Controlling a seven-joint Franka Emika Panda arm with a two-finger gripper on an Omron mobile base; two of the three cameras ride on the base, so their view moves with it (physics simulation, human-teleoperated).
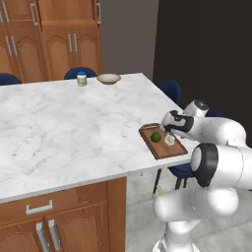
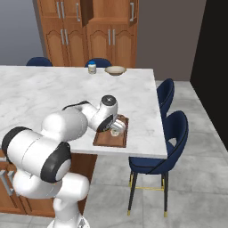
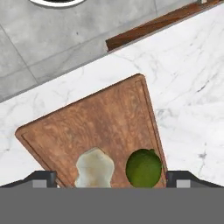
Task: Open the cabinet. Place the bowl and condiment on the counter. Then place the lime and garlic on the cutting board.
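Gripper (image 3: 111, 177) spread above garlic (image 3: 94, 168), beside lime (image 3: 144, 167), on cutting board (image 3: 100, 122) near counter (image 1: 64, 128) edge; lift straight up.

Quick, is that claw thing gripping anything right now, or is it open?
Gripper: open, holding nothing; the garlic and lime lie between its fingertips on the cutting board.

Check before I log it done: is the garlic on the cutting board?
Yes. The garlic rests on the cutting board, beside the lime.
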